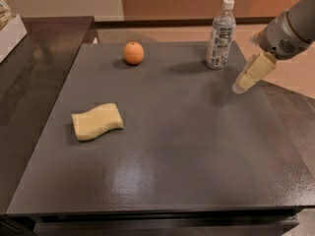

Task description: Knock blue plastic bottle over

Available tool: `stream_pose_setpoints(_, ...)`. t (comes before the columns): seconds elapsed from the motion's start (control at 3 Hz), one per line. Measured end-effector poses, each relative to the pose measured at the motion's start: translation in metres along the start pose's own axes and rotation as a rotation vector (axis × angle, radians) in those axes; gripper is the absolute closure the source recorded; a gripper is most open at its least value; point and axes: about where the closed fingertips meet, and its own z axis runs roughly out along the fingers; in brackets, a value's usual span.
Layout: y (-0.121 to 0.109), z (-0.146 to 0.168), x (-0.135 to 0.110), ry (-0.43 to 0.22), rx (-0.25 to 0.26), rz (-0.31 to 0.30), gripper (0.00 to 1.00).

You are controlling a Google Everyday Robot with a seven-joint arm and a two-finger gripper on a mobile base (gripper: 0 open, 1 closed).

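- Well to the left of my gripper [241,85], the yellow sponge [97,121] and the orange [133,53] lie outside the coming sweep.
- Just left of and beyond it, not touching, the blue plastic bottle [220,36] stands upright, long axis vertical.
- My gripper hangs tilted over the table's [172,181] right side, wide open.
- I judge a push left and away, high on the bottle, would topple it.

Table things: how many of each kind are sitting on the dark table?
blue plastic bottle: 1
orange: 1
yellow sponge: 1
Total: 3
The gripper hovers just right of the bottle, over the table near its right edge; it is not counted.
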Motion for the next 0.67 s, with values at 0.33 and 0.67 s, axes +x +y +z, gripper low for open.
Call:
stream_pose_setpoints(0.33, -0.037, 0.019, -0.011, -0.069, 0.031, 0.032, 0.0)
stream_pose_setpoints(0.67, -0.066, 0.032, -0.022, -0.125, 0.054, 0.056, 0.0)
